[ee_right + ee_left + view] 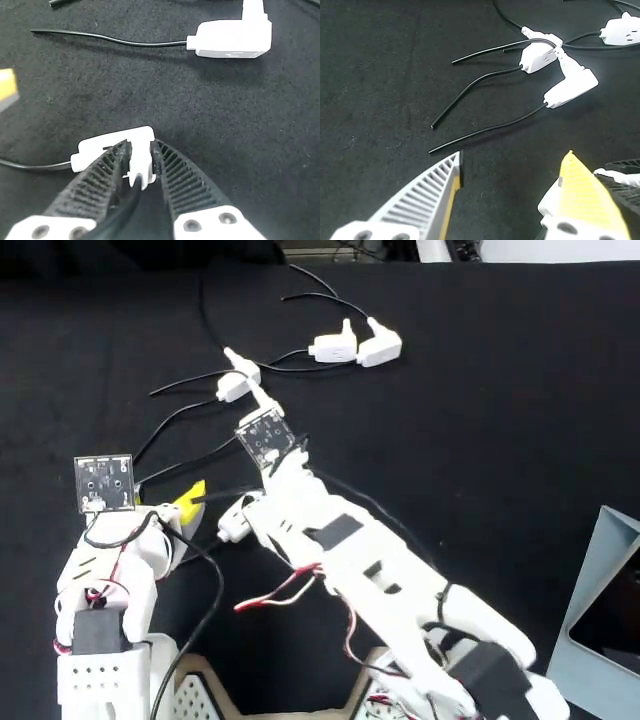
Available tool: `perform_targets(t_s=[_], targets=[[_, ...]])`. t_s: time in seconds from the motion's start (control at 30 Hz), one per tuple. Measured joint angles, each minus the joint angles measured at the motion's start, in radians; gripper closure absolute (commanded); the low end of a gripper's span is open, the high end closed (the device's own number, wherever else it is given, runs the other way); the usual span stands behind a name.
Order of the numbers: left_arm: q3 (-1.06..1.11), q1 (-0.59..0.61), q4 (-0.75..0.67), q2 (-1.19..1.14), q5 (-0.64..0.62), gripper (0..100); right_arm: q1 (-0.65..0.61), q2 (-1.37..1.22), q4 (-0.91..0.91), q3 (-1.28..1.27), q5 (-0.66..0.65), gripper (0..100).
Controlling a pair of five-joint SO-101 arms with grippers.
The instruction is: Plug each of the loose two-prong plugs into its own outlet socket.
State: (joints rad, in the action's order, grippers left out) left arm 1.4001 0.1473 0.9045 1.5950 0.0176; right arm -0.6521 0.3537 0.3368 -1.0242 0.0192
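Purpose seems plain: the right end effector [140, 148] clamps a white plug [100, 145] across its narrow end, probably leaving the prongs free (they're hidden) for the white socket right at its fingertips. The left end effector [514, 165], just beside it, gapes empty.

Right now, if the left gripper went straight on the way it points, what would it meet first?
Most likely the black cord lying just ahead of the left gripper, its white connector beyond. Height is unclear; it might pass over.
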Motion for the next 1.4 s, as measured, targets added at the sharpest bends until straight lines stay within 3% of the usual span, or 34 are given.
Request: perform_targets(t_s=[0.67, 1.4], targets=[[0.000, 0.009, 0.000, 0.000, 0.000, 69, 0.000, -0.175, -0.005, 0.123, 0.000, 98.7], [0.000, 0.009, 0.000, 0.000, 0.000, 69, -0.025, -0.114, 0.035, 0.083, 0.000, 98.7]])
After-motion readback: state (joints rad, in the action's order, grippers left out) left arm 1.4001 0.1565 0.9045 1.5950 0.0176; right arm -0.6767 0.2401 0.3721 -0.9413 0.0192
